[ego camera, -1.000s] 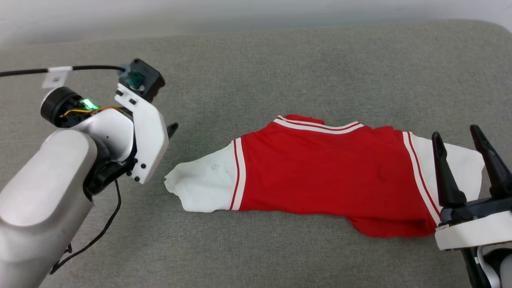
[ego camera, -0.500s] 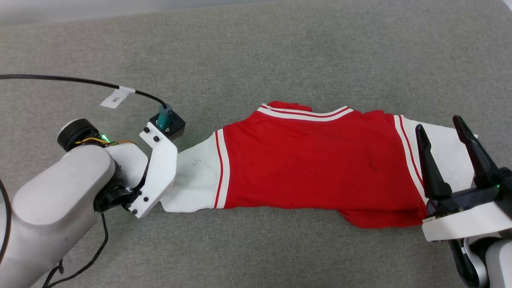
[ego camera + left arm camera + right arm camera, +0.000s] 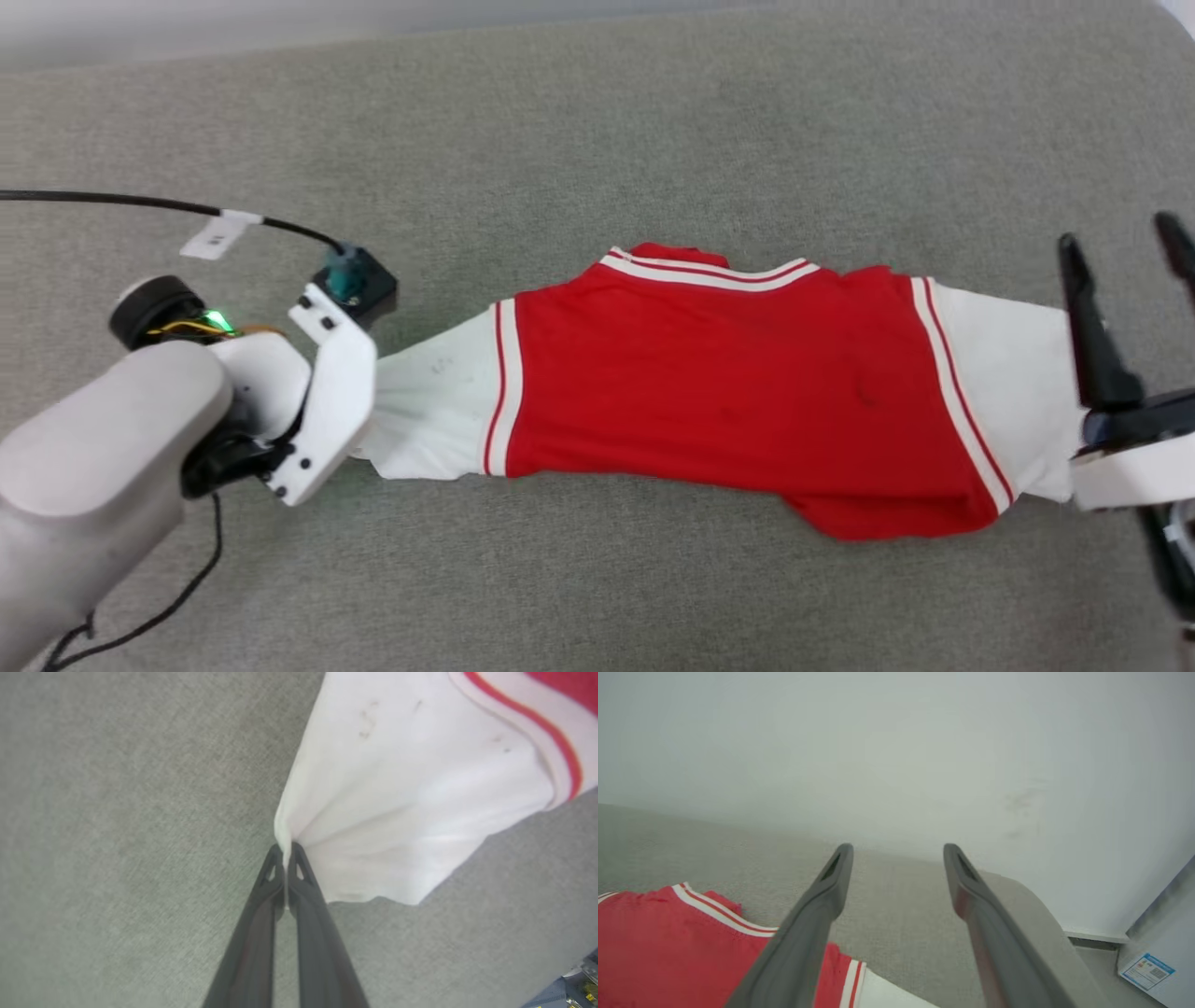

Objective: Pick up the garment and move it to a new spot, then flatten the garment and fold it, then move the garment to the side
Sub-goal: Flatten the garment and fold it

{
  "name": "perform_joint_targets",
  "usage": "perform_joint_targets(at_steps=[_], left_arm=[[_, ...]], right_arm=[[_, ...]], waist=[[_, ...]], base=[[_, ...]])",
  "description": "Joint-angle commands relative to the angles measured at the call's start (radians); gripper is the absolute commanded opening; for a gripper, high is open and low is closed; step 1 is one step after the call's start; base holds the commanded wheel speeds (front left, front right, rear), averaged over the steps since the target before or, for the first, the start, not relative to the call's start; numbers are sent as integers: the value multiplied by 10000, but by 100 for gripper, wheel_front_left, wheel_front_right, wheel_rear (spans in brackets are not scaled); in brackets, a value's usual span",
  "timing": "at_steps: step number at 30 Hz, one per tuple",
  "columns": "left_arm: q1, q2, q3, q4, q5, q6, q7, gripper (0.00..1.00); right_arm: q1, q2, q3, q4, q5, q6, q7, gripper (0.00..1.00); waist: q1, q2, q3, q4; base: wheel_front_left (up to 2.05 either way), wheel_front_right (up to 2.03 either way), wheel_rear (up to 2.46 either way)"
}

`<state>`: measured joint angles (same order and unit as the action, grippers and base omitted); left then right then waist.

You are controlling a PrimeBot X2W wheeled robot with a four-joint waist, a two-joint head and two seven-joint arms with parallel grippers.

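Showing a rounded pale grey forearm (image 3: pixel 103 439), ending in a black round cap (image 3: pixel 149 303) glowing green beside it. Carrying a white angled bracket (image 3: pixel 331 401) dotted with black screws, topped by a black camera block (image 3: pixel 359 280). Trailing a black cable (image 3: pixel 112 199) bearing a white tag (image 3: pixel 217 235). Tapering, at the left gripper (image 3: pixel 285 849), into long dark grey fingers (image 3: pixel 308 896) with triangular cut-outs near the tips. Sprouting similar dark fingers at the right gripper (image 3: pixel 1117 231) from a white base (image 3: pixel 1125 476).

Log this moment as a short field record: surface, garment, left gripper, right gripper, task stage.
surface: grey fabric surface
garment: red T-shirt with white sleeves, stretched sideways on the surface, lower hem rumpled
left gripper: shut, fingers pinching the edge of the white sleeve on the robot's left
right gripper: open, fingers wide apart at the end of the other white sleeve, gripping nothing
task stage: one sleeve pinched; garment body lies on the surface, not yet folded
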<state>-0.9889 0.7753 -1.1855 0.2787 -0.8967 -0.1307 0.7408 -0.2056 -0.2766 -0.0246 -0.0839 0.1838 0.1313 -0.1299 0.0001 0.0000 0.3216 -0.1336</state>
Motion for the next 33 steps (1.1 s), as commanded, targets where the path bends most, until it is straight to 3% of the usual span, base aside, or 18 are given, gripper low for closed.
perform_joint_targets(at_steps=[1,5,9,16,20,25,29,33], left_arm=[[44,289,85,-55,-14,25,-178,0],[167,846,342,-280,-238,44,-552,0],[260,1276,511,-707,-389,242,-666,0],[211,1399,687,-1407,-335,604,-872,0],[76,1286,689,-1616,-190,682,-960,0],[-110,1190,724,-1825,-47,691,-1029,0],[-313,1195,795,-2021,53,700,-1052,0],[-515,1205,887,-2212,81,728,-1056,0]], right_arm=[[-272,-288,-109,-79,31,-10,110,100],[-760,-1201,-226,-459,202,-10,734,100],[-1190,-2282,96,-761,649,-10,2087,100],[-2034,-4680,1794,-528,2481,-10,6103,100],[-2730,-5683,2813,-246,3889,-10,8381,100],[-3474,-6252,3844,433,5139,-10,10368,100],[-3867,-6003,4257,1327,5631,-9,11235,100],[-4215,-5623,4389,2238,5657,-10,11445,100]], waist=[[-1,0,-213,166],[-1,0,-441,382],[-1,0,-494,582],[-1,0,-288,872],[-1,0,-88,957],[-1,0,210,1044],[-1,0,515,1126],[-1,0,887,1220]], base=[[0,0,0],[0,0,0],[0,0,0],[0,0,0],[0,0,0],[0,0,0],[0,0,0],[0,0,0]])
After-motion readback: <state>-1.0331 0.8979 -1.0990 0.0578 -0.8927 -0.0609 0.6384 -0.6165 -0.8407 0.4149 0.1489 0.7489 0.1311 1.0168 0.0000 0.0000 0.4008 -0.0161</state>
